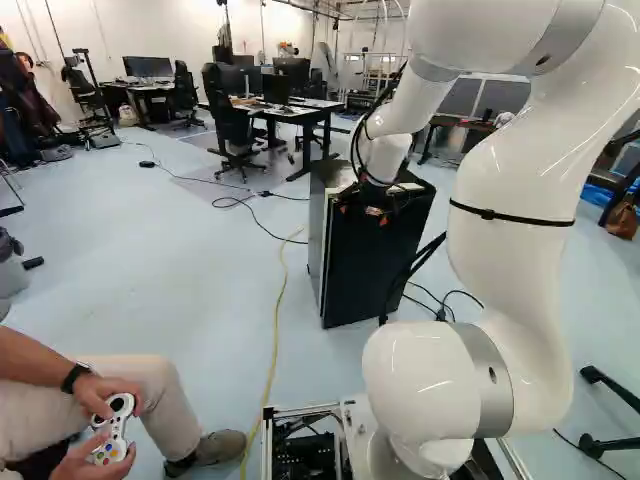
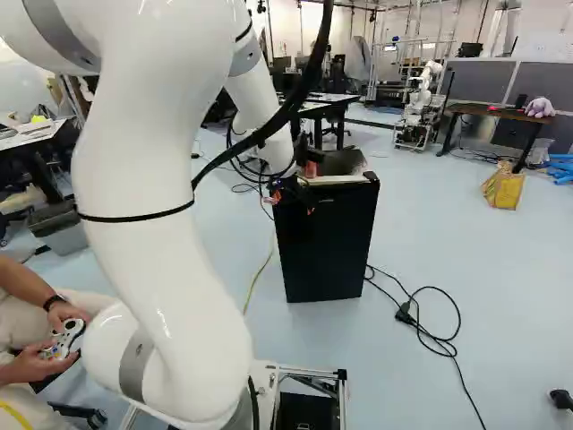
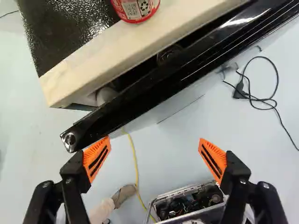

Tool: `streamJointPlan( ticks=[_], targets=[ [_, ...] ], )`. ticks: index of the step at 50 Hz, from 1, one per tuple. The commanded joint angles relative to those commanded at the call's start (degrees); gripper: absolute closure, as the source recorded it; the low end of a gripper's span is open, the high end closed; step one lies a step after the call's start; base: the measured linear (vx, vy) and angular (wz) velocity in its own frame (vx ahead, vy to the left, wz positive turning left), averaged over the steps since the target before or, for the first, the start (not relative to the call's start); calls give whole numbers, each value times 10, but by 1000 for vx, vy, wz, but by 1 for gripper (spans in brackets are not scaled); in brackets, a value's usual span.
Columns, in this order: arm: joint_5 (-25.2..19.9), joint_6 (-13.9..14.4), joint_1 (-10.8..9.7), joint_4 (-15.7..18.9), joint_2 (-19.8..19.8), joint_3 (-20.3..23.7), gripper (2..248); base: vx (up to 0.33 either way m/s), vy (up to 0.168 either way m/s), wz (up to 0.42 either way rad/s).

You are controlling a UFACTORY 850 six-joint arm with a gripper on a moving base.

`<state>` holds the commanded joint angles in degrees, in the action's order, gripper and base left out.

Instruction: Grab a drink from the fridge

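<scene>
The black fridge (image 1: 370, 265) stands ahead of the base, with my gripper (image 1: 373, 213) at its upper front edge in the left base view. In the wrist view the gripper (image 3: 154, 141) is open, its orange pads wide apart and nothing between them. One pad (image 3: 96, 158) is close to the end corner of the fridge door (image 3: 135, 100); whether they touch I cannot tell. A dark gap separates the door from the pale front rim of the fridge, so it stands ajar. A red can (image 3: 135, 9) rests on the fridge top (image 3: 70, 30). A pale can inside shows through the gap.
A seated person's hands hold a controller (image 1: 112, 430) at the lower left of the left base view. A yellow cable (image 1: 277, 340) runs along the floor, and black cables (image 2: 430, 331) lie beside the fridge. Desks (image 1: 290, 112) and another robot (image 2: 419, 107) stand farther back.
</scene>
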<state>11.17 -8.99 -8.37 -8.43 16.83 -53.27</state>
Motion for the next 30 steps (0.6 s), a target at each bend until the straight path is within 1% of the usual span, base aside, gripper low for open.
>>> streamJointPlan(
  ticks=[30],
  targets=[
    [-19, 0, 10, 0, 21, -27, 3, 0, 0, 0]
  ],
)
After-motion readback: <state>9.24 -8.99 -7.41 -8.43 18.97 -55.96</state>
